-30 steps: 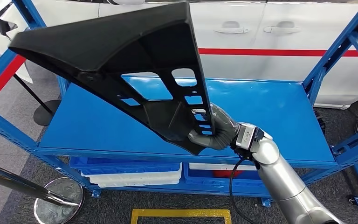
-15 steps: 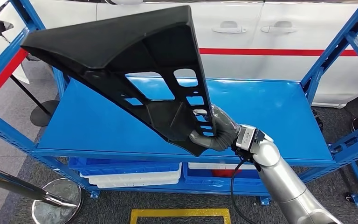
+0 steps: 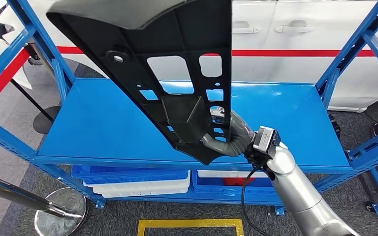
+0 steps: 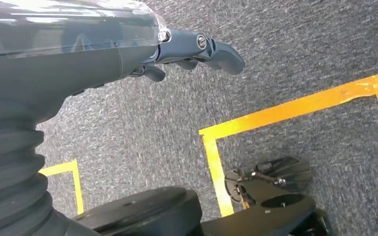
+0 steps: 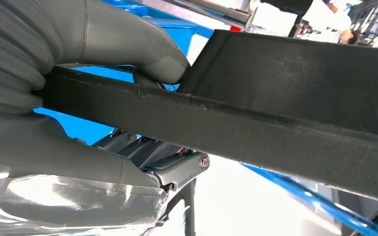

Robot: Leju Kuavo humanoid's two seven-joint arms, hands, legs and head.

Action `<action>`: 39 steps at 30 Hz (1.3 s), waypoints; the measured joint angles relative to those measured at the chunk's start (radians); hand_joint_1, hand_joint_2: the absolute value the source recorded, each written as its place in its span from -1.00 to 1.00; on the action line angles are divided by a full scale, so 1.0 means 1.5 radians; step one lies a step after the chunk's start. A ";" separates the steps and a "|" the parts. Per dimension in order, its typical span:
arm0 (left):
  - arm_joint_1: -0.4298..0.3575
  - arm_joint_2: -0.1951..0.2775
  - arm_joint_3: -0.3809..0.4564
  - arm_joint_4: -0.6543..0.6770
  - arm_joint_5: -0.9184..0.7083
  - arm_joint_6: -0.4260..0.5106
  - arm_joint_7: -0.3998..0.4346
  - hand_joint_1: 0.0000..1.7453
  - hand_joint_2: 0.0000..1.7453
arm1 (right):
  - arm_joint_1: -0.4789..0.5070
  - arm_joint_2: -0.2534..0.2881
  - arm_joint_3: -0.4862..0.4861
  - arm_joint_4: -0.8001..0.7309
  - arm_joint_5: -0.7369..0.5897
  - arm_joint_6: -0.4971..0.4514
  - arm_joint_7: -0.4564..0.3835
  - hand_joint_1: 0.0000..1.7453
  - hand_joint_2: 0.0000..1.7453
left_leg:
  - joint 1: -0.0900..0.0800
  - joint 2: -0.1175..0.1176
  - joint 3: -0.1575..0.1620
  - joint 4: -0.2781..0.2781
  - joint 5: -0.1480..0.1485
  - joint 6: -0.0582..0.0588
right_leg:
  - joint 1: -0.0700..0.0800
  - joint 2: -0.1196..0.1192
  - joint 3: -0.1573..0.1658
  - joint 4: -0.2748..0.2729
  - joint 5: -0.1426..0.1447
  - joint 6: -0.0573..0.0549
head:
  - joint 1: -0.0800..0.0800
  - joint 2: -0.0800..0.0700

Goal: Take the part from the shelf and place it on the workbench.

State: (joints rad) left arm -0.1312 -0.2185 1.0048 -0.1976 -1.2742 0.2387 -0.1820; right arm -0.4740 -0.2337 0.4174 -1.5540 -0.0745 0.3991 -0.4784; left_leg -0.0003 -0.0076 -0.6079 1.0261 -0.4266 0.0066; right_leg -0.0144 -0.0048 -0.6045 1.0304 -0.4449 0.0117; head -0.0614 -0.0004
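Note:
A large black plastic part, triangular with several cut-outs, stands tilted up above the blue shelf. My right hand grips its lower corner near the shelf's front edge. Up close in the right wrist view, the part's dark edge runs between the thumb and fingers of my right hand. My left hand hangs over grey carpet, holding nothing, its fingers loosely extended.
Blue shelf posts rise on both sides. A white car with a red stripe stands behind the shelf. Blue and white bins sit on the lower level. A chrome stanchion base and yellow floor tape lie in front.
My right hand has tipped the part more upright; its wide end now reaches past the top of the picture. The hand itself stays near the shelf's front edge.

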 joint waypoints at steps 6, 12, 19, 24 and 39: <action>-0.001 0.000 0.000 0.000 -0.002 -0.004 0.009 -1.00 1.00 | -0.001 -0.005 -0.002 0.002 -0.003 -0.007 0.006 0.60 1.00 | 0.004 0.001 -0.053 0.162 -0.114 -0.016 | -0.001 -0.005 -0.017 -0.006 0.020 -0.020 | 0.000 0.000; -0.004 0.000 0.000 0.000 -0.004 -0.006 0.015 -1.00 1.00 | -0.002 -0.006 -0.004 0.004 -0.004 -0.007 0.006 0.60 1.00 | 0.001 -0.001 0.065 0.005 -0.065 -0.004 | 0.002 -0.004 -0.041 -0.004 0.045 -0.010 | 0.000 0.000; 0.002 -0.001 0.000 0.001 -0.005 -0.009 0.023 -1.00 1.00 | 0.004 -0.006 -0.006 0.006 -0.008 -0.005 0.003 0.60 1.00 | 0.001 0.003 0.046 -0.024 -0.018 0.022 | -0.001 0.000 -0.067 0.050 -0.011 0.012 | 0.000 0.000; 0.005 -0.001 0.000 0.001 -0.006 -0.012 0.026 -1.00 1.00 | 0.010 -0.005 -0.006 0.007 -0.009 -0.004 0.003 0.60 1.00 | 0.001 0.004 0.003 -0.019 0.011 0.022 | -0.004 0.000 -0.071 0.183 -0.068 0.017 | 0.000 0.000; -0.003 -0.002 0.000 0.001 -0.009 -0.018 0.031 -1.00 1.00 | 0.003 -0.007 -0.008 0.007 -0.009 -0.004 0.005 0.60 1.00 | 0.003 0.002 -0.070 0.185 -0.090 -0.022 | 0.001 -0.009 0.010 -0.019 0.007 -0.020 | 0.000 0.000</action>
State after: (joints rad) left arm -0.1364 -0.2215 1.0052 -0.1968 -1.2876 0.2115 -0.1357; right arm -0.4701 -0.2449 0.4047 -1.5439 -0.0877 0.3926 -0.4713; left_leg 0.0041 -0.0043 -0.7129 1.3031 -0.5608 -0.0262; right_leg -0.0130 -0.0180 -0.5900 1.0025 -0.4347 -0.0180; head -0.0614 -0.0004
